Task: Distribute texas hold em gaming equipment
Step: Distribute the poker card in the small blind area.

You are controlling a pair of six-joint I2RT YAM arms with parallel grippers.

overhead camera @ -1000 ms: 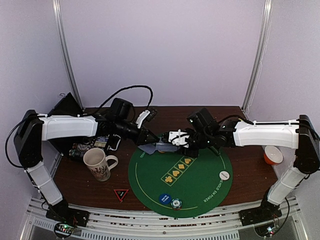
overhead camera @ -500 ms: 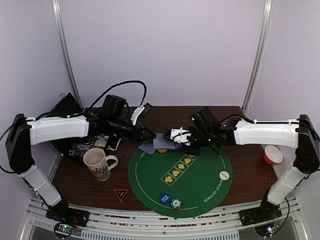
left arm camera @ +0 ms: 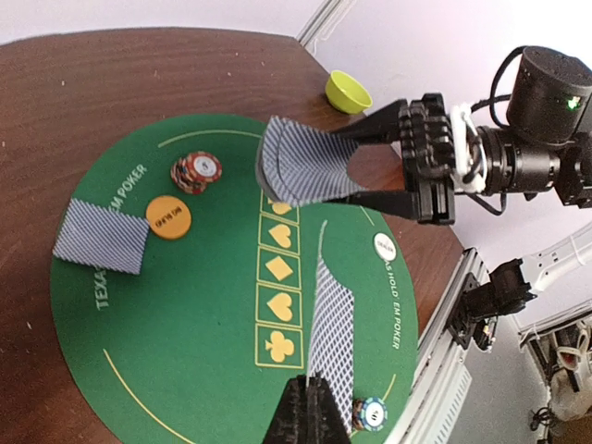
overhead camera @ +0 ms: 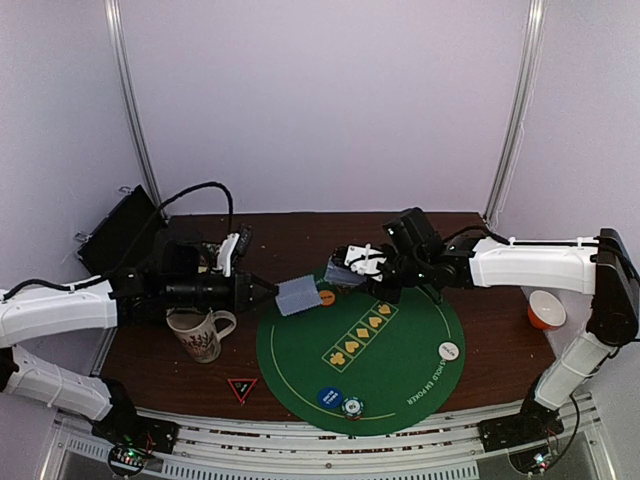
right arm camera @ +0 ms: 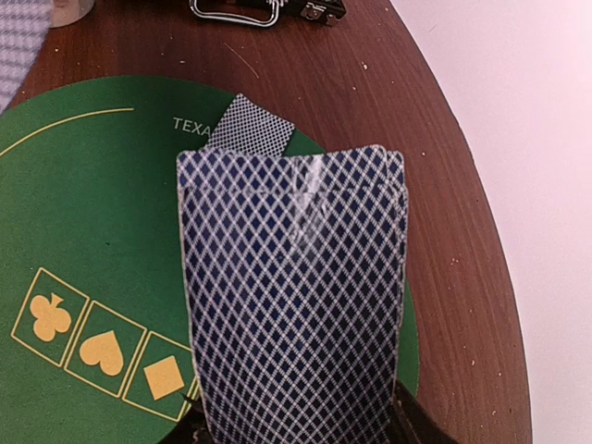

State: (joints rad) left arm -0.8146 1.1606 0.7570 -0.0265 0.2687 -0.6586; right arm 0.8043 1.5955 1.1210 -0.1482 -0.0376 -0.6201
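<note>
My left gripper (overhead camera: 272, 291) is shut on one grey-blue-backed playing card (overhead camera: 298, 297), held over the left edge of the green mat (overhead camera: 400, 370); the wrist view shows the card's patterned back ahead of the gripper (left arm camera: 312, 409). My right gripper (overhead camera: 347, 268) is shut on a curved deck of cards (right arm camera: 291, 305), held above the mat's far side (left arm camera: 305, 171). One card (left arm camera: 102, 238) lies on the mat beside an orange button (left arm camera: 168, 215) and a red-white chip stack (left arm camera: 196, 171). A teal-white chip stack (overhead camera: 351, 407), a blue button (overhead camera: 330, 397) and a white button (overhead camera: 449, 350) sit near the front.
A patterned cream mug (overhead camera: 195, 330) stands left of the mat under my left arm. A black triangle marker (overhead camera: 242, 388) lies at the front left. An orange bowl (overhead camera: 545, 310) sits at the right edge, a yellow bowl (left arm camera: 349, 91) beyond the mat. A black box (overhead camera: 115, 230) stands back left.
My left gripper has drawn back to the left, away from the right gripper, taking one card with it. The right gripper keeps the deck and has risen slightly.
</note>
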